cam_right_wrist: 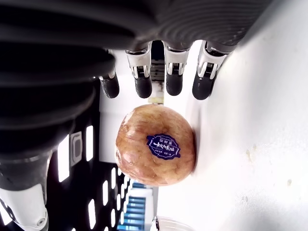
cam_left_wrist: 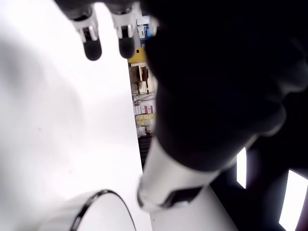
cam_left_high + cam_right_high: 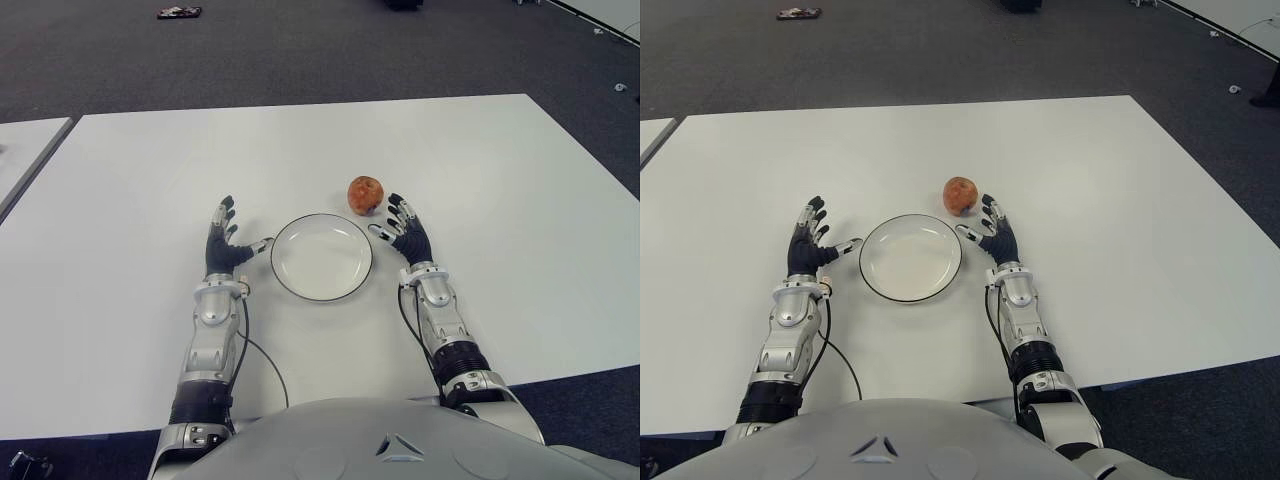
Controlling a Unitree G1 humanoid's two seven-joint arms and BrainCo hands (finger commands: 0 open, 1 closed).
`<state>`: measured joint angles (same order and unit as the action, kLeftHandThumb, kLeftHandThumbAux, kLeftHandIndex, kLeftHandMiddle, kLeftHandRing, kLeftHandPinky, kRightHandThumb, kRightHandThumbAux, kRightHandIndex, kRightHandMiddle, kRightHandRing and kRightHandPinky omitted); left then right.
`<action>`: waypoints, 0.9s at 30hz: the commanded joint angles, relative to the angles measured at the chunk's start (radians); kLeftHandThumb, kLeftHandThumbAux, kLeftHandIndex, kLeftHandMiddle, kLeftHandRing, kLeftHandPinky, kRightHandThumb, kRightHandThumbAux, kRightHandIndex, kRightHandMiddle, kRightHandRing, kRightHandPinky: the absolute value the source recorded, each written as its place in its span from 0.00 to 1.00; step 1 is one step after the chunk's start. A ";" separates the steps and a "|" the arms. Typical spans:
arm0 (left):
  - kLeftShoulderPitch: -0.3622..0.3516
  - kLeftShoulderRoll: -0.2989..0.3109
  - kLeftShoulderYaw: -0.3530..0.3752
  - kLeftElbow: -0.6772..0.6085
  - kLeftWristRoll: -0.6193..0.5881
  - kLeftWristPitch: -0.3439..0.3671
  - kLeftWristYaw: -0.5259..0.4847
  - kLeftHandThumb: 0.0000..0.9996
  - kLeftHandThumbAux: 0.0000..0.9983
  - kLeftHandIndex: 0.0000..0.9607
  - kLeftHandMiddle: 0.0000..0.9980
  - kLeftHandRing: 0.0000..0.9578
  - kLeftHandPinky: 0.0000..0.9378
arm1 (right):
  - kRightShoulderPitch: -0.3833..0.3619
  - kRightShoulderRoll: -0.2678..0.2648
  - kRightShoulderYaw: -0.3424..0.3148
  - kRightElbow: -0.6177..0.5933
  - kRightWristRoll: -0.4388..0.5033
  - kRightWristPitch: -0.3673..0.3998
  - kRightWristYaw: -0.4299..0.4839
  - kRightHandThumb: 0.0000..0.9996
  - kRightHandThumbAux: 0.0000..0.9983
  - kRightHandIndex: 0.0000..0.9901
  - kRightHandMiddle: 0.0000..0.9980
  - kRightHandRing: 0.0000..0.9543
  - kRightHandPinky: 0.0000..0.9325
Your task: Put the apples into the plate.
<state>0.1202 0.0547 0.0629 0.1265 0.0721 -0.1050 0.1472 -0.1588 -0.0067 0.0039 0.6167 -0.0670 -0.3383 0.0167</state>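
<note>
Red-and-yellow skin, smooth and a little glossy, marks the apple as a firm, rounded thing that should neither crush nor bend under the fingers, though it could well roll or slip if pinched on one side only. It sits on the white worktop just beyond the far right rim of the plate, which holds nothing as yet, and a small blue sticker shows on the side facing the right wrist camera. Only this one apple is in view. By my reading it is moderately heavy for its size, so the safest hold is a wrap around its widest girth, thumb on one flank and fingers on the opposite flank, rather than a tip pinch near the top. The right hand lies low over the worktop just beside the apple, on its right and slightly nearer the robot, palm turned towards the fruit, fingers spread and extended with nothing between them; the tips end beside the apple without clearly touching it. The left hand shows on the left side of the plate, close to its rim, fingers likewise splayed and holding nothing, the forearm running straight back towards the body.
</note>
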 commanded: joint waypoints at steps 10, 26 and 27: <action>-0.005 0.000 0.001 0.018 0.007 -0.002 -0.002 0.00 0.35 0.00 0.00 0.00 0.02 | 0.077 -0.010 0.012 -0.061 -0.007 0.039 0.001 0.02 0.69 0.00 0.00 0.01 0.04; -0.011 -0.004 0.005 0.025 0.001 0.001 0.001 0.00 0.36 0.00 0.00 0.00 0.02 | 0.087 -0.054 0.002 -0.365 -0.156 0.035 -0.186 0.01 0.61 0.00 0.00 0.00 0.00; -0.012 -0.005 0.006 0.026 0.001 0.001 0.002 0.00 0.36 0.00 0.00 0.00 0.02 | 0.063 -0.058 0.001 -0.363 -0.169 0.032 -0.204 0.01 0.60 0.00 0.00 0.00 0.00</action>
<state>0.1178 0.0525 0.0648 0.1310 0.0709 -0.1056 0.1472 -0.0387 -0.0594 0.0073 0.2562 -0.2022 -0.2891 -0.1501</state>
